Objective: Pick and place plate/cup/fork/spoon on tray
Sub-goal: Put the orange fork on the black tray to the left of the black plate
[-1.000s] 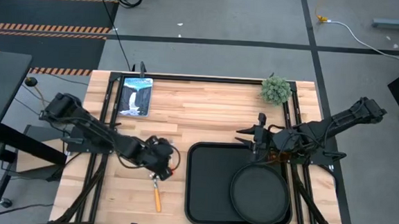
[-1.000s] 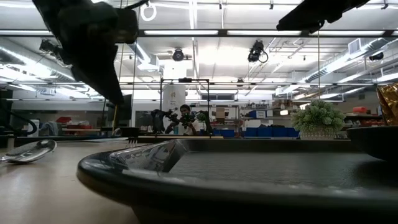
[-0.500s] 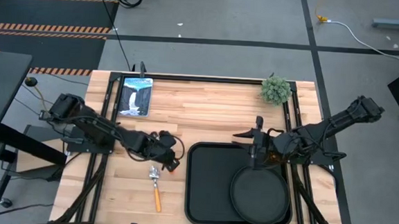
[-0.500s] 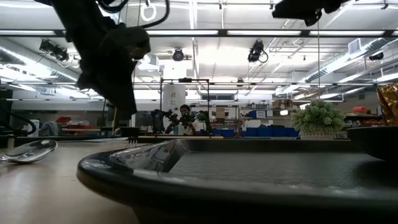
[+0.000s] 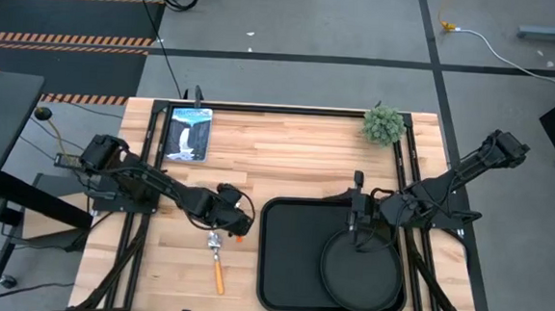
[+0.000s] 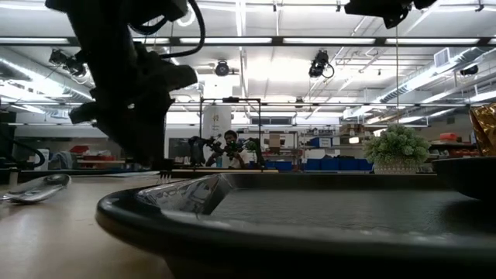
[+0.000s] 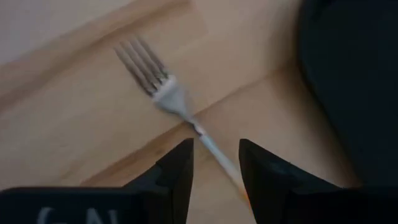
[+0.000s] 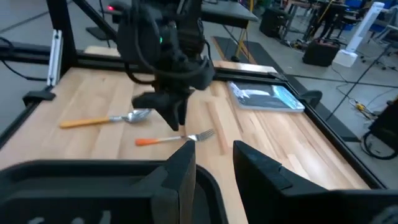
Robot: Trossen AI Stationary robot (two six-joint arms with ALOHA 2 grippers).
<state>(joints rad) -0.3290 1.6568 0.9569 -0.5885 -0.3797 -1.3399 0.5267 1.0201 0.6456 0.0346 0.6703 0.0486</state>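
We see the left gripper (image 7: 214, 163) hanging low over the wooden table (image 5: 287, 161), its fingers apart with the fork (image 7: 177, 115) lying on the wood between and ahead of them, just left of the tray (image 5: 285, 272), while the spoon (image 5: 217, 263) lies nearby (its handle toward the table's front edge). The right gripper (image 8: 211, 163), fingers apart and empty, hovers over the tray's far edge beside the plate (image 5: 362, 272); the cup (image 6: 484, 128) seems to show only as an amber sliver at the low view's right.
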